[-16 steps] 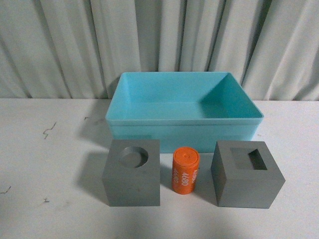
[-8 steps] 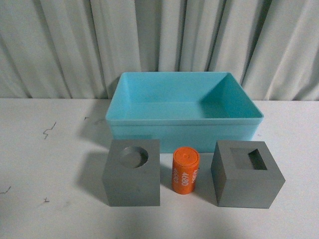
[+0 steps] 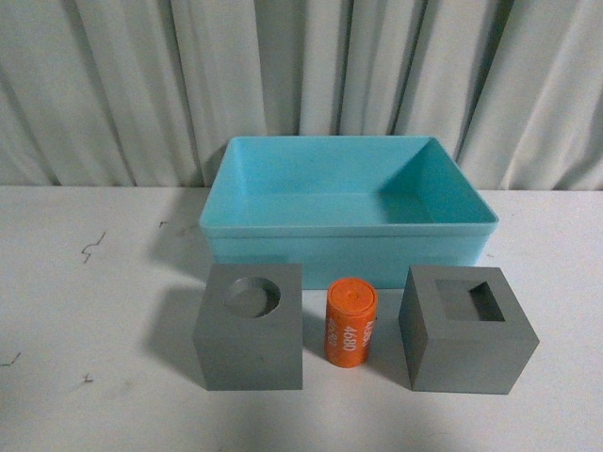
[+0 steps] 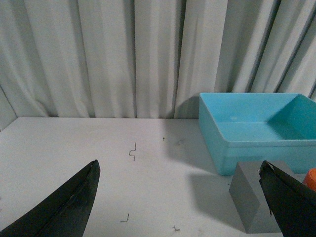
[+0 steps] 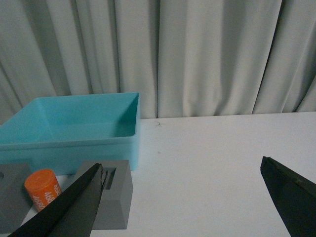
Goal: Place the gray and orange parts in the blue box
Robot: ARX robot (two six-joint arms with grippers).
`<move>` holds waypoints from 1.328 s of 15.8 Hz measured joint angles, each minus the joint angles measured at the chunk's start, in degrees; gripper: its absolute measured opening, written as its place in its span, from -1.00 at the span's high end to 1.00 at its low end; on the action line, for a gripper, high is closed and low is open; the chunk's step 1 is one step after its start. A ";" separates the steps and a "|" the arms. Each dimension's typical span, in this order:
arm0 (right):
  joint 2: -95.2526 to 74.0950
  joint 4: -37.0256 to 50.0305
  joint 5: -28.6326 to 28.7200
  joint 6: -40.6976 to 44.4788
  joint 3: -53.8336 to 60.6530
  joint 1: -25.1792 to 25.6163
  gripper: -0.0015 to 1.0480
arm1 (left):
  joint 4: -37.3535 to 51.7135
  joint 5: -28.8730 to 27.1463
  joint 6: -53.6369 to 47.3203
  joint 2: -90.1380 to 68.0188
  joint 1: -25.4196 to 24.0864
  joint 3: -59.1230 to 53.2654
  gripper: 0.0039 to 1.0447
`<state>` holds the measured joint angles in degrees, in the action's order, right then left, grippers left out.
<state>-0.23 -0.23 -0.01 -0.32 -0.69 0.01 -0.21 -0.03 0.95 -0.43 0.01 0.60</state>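
Observation:
In the front view a gray cube with a round recess (image 3: 251,327) stands at the left, an upright orange cylinder marked 4680 (image 3: 350,321) in the middle, and a gray cube with a square recess (image 3: 466,329) at the right. The empty blue box (image 3: 349,243) stands just behind them. Neither arm shows in the front view. My left gripper (image 4: 182,197) is open above the bare table, left of the round-recess cube (image 4: 254,202). My right gripper (image 5: 187,197) is open above the bare table, right of the square-recess cube (image 5: 111,197).
A white table (image 3: 94,311) carries everything, with small dark marks at its left. A pleated gray curtain (image 3: 301,85) hangs close behind the box. The blue box also shows in the left wrist view (image 4: 256,143) and the right wrist view (image 5: 74,143).

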 joint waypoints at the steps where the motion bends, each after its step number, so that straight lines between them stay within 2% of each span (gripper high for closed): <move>1: 0.00 -0.02 0.00 0.00 0.00 0.00 -0.87 | 0.00 0.00 0.00 0.00 0.00 0.00 -0.88; 21: 0.02 -0.02 0.00 0.00 0.00 0.00 -0.87 | 0.00 0.00 0.00 0.00 0.00 0.00 -0.88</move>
<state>-0.21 -0.25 -0.01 -0.32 -0.69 0.01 -0.21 -0.03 0.95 -0.43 0.01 0.60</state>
